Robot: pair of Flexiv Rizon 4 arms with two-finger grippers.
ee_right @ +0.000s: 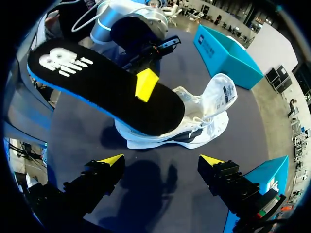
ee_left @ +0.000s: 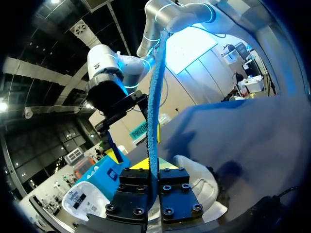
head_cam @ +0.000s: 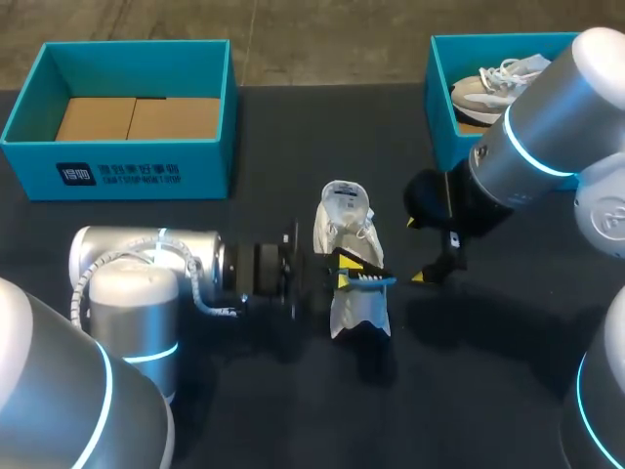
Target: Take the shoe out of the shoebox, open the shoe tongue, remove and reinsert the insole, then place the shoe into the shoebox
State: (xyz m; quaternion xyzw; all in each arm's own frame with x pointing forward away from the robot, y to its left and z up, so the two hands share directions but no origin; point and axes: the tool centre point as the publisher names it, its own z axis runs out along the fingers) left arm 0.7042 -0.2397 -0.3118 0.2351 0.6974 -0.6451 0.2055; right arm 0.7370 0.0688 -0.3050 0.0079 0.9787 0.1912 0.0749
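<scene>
**Head view: insole out and pinched, shoe loose, so reinsertion is the risky bit**

We have the left end effector (head_cam: 344, 277) clamped on the insole (head_cam: 376, 279), holding it just above the shoe (head_cam: 357, 315). The shoe sits on the counter (head_cam: 293, 410) between our two arms. The right end effector (ee_right: 162, 160) is wide open and empty, near the shoe and not touching it.

Risks, as we judge them:
- Nothing holds the shoe, so pushing the insole in could slide or tip it.
- The insole looks thin and is gripped around mid-length, so a free end may fold or snag on the collar.
- The tongue (head_cam: 344, 198) is pulled open. If it flops back, it blocks the opening.

Count:
- Shoes: 2. One is on the counter, and the second shoe (head_cam: 493, 83) is in the right shoebox (head_cam: 444, 98).
- Shoeboxes: 2. The left shoebox (head_cam: 117, 176) holds no shoe.
- Insoles: 1.
- End effectors: 2.
</scene>
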